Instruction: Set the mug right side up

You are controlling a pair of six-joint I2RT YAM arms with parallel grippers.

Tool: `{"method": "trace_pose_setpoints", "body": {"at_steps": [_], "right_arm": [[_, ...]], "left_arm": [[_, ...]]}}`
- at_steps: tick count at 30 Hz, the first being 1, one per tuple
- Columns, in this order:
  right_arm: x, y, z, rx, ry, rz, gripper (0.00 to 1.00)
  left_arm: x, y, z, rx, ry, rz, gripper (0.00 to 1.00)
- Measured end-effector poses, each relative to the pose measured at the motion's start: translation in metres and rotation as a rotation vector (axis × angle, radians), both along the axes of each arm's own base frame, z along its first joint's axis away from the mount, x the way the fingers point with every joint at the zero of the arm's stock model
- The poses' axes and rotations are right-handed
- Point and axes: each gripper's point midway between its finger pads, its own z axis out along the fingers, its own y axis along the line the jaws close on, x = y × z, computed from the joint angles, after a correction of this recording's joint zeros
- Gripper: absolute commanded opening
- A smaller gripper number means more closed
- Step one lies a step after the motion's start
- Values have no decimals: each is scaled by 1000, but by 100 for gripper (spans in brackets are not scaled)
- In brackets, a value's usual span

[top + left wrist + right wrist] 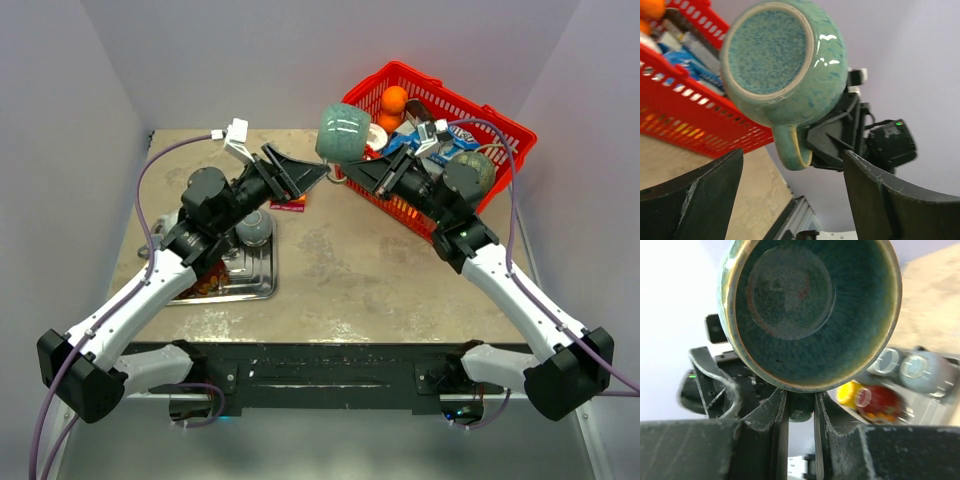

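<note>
The mug [343, 133] hung in the air beside the basket [468, 104], your right gripper [800, 401] clenched on its handle [790, 147], your left gripper [305, 176] released. The glazed ceramic looked heavy, rigid, slick and breakable; the handle offered the surest hold.

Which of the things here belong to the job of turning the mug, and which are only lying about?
Job: mug, held by its handle in the right gripper; left gripper, open near it.
Lying about: red basket, orange in it, metal tray, red packet.
</note>
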Motion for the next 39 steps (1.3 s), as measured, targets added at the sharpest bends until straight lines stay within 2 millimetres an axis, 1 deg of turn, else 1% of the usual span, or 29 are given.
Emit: {"method": "trace_pose_setpoints", "body": {"at_steps": [2,4,6,7,9,12,14,17,21,24,28,31,32,35,39], "right_arm": [[3,-3,-14,-60,19,-30,0],[6,-8,-30,-140,39,-60,0],[10,-14,-52,-238,75,-94,0],[10,-16,-61,-274,88,-105,0],[11,-23,-85,-364,136,-126,0],[8,-27,-122,-490,210,-143,0],[6,-25,-139,-546,235,-140,0],[-3,-14,-171,-652,259,-117,0],[-8,-2,-209,-766,278,-85,0],[-4,1,-244,-866,305,-89,0],[7,-2,-292,-1010,345,-126,0],[14,-4,-322,-1115,361,-147,0],[18,-2,-326,-1141,350,-159,0],[35,7,-322,-1174,303,-206,0],[47,16,-320,-1204,267,-248,0]], "left_arm": [[7,6,-20,79,53,53,88],[14,15,-41,166,106,114,94],[18,27,-63,262,149,176,99],[19,32,-72,301,165,198,99],[21,47,-91,390,198,255,99],[20,70,-112,515,228,335,99],[19,80,-118,564,232,367,99],[19,92,-124,631,235,406,99],[20,101,-128,678,235,433,99],[18,105,-133,705,244,440,99],[18,109,-139,739,255,448,99],[17,114,-144,765,269,459,99],[16,116,-146,779,274,465,99],[15,121,-148,799,283,482,99],[13,129,-147,813,286,510,99]]}}
